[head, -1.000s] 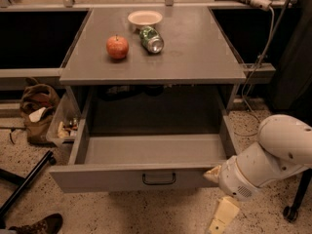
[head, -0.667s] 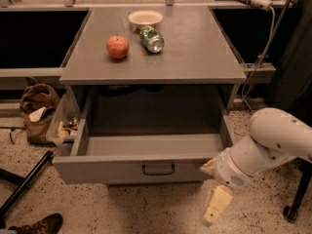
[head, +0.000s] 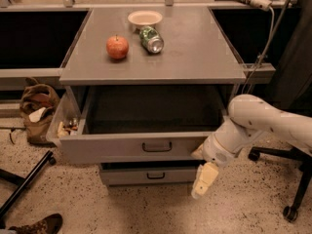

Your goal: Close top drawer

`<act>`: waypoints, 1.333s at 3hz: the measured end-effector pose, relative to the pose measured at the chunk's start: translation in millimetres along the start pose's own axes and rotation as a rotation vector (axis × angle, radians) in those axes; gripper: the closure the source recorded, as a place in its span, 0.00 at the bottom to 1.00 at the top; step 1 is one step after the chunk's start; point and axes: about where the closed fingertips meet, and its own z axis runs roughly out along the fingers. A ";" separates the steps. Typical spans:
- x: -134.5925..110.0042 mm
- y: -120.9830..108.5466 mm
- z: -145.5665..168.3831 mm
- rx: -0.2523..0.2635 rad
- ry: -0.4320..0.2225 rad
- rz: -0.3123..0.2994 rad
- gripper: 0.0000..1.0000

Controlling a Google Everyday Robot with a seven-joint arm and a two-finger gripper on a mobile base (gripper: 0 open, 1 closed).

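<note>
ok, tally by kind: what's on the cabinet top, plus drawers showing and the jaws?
Apple: 1
Can: 1
Bowl: 1
Drawers: 2, top drawer open, lower drawer under it
Jaws: 1, at the top drawer's right front corner
Total: 6

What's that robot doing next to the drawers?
A white robot arm reaches in from the right. Its gripper sits low at the right end of the top drawer, close against the drawer's front. That drawer is pulled far out and is not closed yet. A shorter drawer below it sticks out a little. On the table above sit an apple, a can lying on its side and a small bowl.
</note>
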 end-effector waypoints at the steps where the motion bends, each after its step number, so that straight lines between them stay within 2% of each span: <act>1: -6.2 -35.9 11.3 -0.029 0.012 -0.011 0.00; 2: -20.3 -61.6 6.1 0.054 0.054 -0.039 0.00; 3: -45.3 -79.2 -20.0 0.257 0.107 -0.070 0.00; 4: -67.3 -87.5 -53.2 0.398 0.112 -0.104 0.00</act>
